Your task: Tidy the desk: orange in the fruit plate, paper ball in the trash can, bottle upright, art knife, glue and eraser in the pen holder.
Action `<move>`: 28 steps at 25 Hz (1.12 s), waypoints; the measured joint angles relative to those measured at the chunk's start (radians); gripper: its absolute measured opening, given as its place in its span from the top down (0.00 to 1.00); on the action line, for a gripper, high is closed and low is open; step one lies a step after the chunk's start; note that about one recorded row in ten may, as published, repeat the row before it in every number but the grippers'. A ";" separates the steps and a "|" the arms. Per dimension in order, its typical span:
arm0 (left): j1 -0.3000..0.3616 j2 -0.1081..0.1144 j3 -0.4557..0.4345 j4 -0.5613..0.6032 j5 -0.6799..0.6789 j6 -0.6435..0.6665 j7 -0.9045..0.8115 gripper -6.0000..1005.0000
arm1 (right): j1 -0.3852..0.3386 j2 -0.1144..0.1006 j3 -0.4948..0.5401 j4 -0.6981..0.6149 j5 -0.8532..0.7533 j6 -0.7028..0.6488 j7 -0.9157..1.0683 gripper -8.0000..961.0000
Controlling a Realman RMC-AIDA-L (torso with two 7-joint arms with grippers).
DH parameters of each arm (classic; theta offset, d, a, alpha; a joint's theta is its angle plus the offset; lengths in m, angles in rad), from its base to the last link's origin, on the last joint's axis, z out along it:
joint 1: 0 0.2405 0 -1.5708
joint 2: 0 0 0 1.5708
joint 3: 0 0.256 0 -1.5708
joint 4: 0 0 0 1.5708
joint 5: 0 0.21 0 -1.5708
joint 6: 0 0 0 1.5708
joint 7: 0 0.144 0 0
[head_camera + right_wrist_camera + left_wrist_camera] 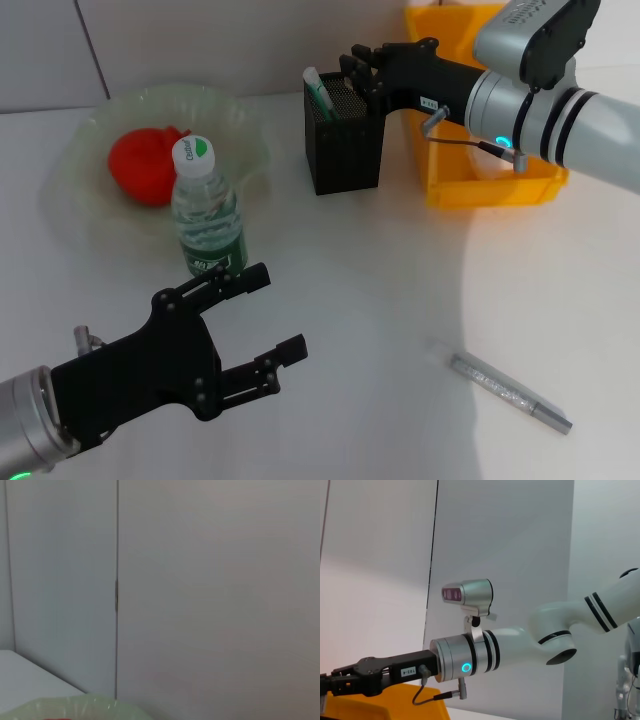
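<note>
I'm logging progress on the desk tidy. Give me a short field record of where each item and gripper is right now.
orange: in the fruit plate
bottle: upright, in front of the fruit plate
pen holder: beside the trash can, a white-and-green stick inside
art knife: lying on the desk, not yet stowed
paper ball: in the trash can
eraser: not visible
right gripper: over the pen holder
left gripper: jaws open, near the bottle
</note>
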 joint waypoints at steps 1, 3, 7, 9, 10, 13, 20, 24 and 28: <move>0.000 0.000 0.000 0.000 0.000 0.001 0.000 0.22 | 0.001 0.000 0.000 0.004 0.000 0.000 -0.002 0.85; 0.000 0.000 0.000 0.000 0.000 0.001 0.000 0.22 | 0.001 0.000 0.000 0.007 0.000 0.000 -0.008 0.85; 0.000 0.000 0.000 0.000 -0.001 0.003 0.000 0.23 | 0.002 0.000 0.000 0.020 0.004 0.001 -0.037 0.85; 0.000 0.000 0.000 0.000 -0.002 0.004 0.000 0.23 | 0.002 0.000 0.000 0.024 0.005 0.001 -0.038 0.85; 0.000 0.000 0.000 0.000 -0.001 0.005 0.000 0.23 | 0.003 0.000 0.000 0.025 0.006 0.001 -0.038 0.85; 0.000 0.000 0.000 0.000 -0.001 0.009 -0.001 0.23 | 0.003 0.000 0.000 0.027 0.006 0.002 -0.038 0.85; 0.003 0.000 0.000 0.000 -0.002 0.030 -0.002 0.23 | 0.002 0.000 0.004 0.025 0.009 -0.012 -0.030 0.77; 0.005 0.004 -0.004 0.002 0.000 0.035 -0.020 0.23 | -0.040 -0.007 0.004 -0.024 0.030 -0.106 0.055 0.71; 0.001 0.015 -0.006 0.002 0.004 0.036 -0.051 0.23 | -0.134 -0.012 0.001 -0.187 -0.015 -0.226 0.242 0.62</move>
